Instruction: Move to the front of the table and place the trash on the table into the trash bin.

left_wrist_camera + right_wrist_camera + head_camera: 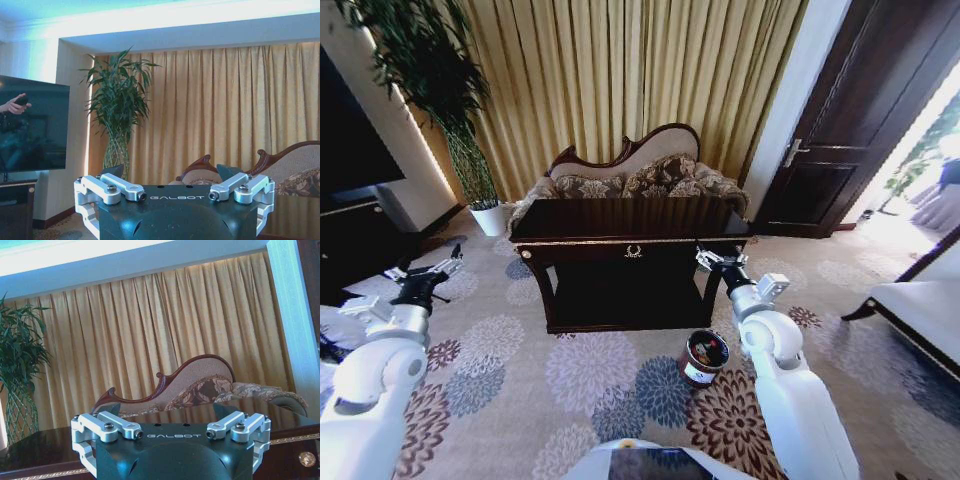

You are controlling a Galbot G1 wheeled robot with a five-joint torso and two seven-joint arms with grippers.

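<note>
Head view: I had the counter dead ahead at 12 o'clock, dark and glossy, its top bare as far as I could make out. The sofa sat just behind it, with curtains beyond. The trash bin stood on the carpet near the counter's front right leg, at about 1 o'clock from me, with something small and coloured inside; I could not tell what. The left pincer hung out at 10 o'clock over the carpet, well apart from the counter, fingers spread and gripping nothing. The right pincer was raised at the counter's front right corner, above the bin; I could not tell from here whether it touched the rail.

Left wrist view: the left pincer showed both fingers parted, nothing between them, facing a potted plant and the curtains.

Right wrist view: the right pincer was likewise released and unloaded, well above the counter top, sofa back beyond.
</note>
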